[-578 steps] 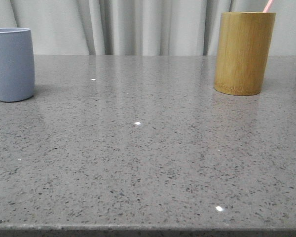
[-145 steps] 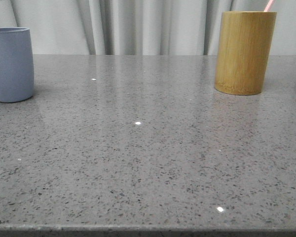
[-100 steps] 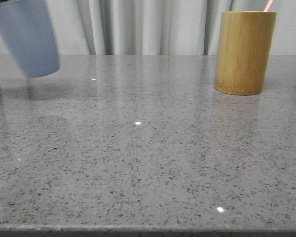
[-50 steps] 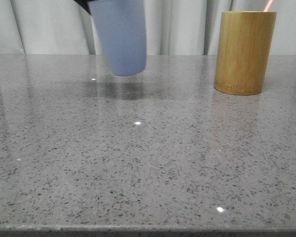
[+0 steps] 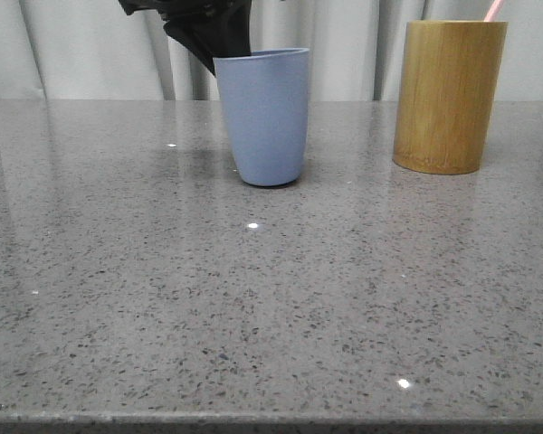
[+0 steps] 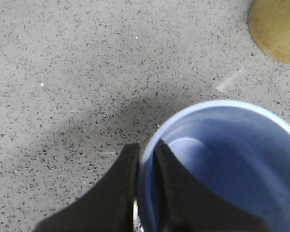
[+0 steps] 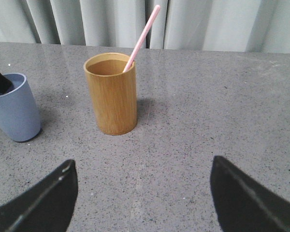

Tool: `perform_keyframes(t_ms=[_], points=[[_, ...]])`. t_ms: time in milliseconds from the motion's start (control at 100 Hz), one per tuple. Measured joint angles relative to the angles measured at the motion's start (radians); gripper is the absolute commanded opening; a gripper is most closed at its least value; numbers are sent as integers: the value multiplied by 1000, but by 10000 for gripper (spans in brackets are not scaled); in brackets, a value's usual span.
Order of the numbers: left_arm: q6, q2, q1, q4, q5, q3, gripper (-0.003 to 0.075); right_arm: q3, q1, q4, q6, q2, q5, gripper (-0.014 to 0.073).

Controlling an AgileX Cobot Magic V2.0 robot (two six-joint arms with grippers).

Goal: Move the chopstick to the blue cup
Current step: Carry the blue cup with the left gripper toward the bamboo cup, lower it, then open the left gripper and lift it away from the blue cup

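The blue cup (image 5: 268,116) stands upright on the table near the middle, left of the tan bamboo holder (image 5: 448,97). My left gripper (image 6: 146,151) is shut on the cup's rim, one finger inside and one outside; its dark body (image 5: 204,27) shows above the cup. The cup's inside (image 6: 232,164) is empty. A pale pink chopstick (image 7: 142,37) leans out of the bamboo holder (image 7: 111,94); only its tip (image 5: 492,10) shows in the front view. My right gripper (image 7: 142,166) is open and empty, in front of the holder and apart from it. The blue cup also shows in the right wrist view (image 7: 12,108).
The grey speckled table (image 5: 271,298) stretches to its front edge. Pale curtains (image 5: 344,45) hang behind the table. The bamboo holder's edge (image 6: 275,26) shows in the left wrist view.
The blue cup was lifted from the far left, carried right through the air by my left gripper, and now stands on the table near the bamboo holder.
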Motion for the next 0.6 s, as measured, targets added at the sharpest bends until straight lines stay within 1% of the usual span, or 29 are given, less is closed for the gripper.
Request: perform_keyframes(t_ms=[170,210,240,280,320,350,390,510,560,600], points=[[0,0,0,0,0,0,-16,7,0,0,0,0,0,569],[0,0,0,0,0,0,-5,9,0,0,0,0,3,569],[0,0,0,0,0,0,19,10,0,0,0,0,5,569],[5,0,0,0,0,0,54,11,0,0,0,0,5,569],[9,0,0,0,0,0,118,13,0,0,0,0,5,569],[11,0,0,0,0,0,150,13,0,0,0,0,5,569],[16,2,0,0,3,0,230,13,0,0,0,0,5,569],[23,6,0,-2,14,0,405,13,0,0,0,0,5,569],[23,9,0,-2,18,-2,454,13,0,0,0,0,5,569],[24,10,0,-2,24,-8,477,13,0,0,0,0,5,569]])
